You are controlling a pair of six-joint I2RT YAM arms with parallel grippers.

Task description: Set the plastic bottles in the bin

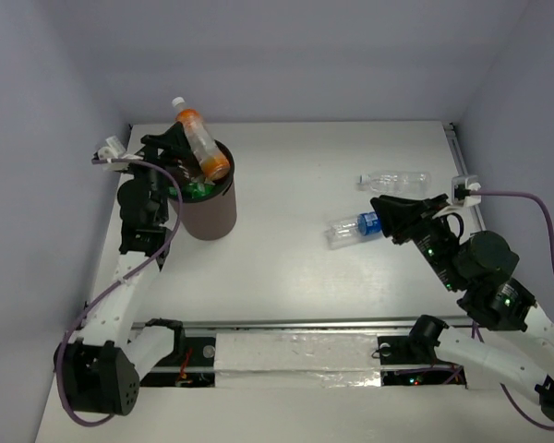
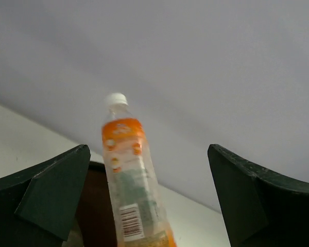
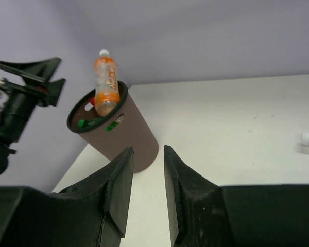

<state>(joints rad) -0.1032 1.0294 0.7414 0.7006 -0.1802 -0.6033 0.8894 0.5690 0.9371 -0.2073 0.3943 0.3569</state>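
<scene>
Orange bottle [image 1: 200,141] stands tilted in the bin [image 1: 212,212], top half sticking out. My left gripper [image 2: 148,170] is spread wide, off it. My right gripper [image 3: 148,170], jaws a slim gap apart and prob. empty, sits beside the blue-label bottle [image 1: 353,228]. Next: open wider, straddle and grab it.

Left hand [image 2: 148,164] spread wide, dark fingers [image 2: 51,195] at 8 and 4 o'clock, orange bottle [image 2: 129,175] untouched between them, white cap [image 2: 116,99] tipped toward 11 o'clock, brown bin [image 2: 95,206] behind, table [image 2: 20,139] at 9 o'clock.
</scene>
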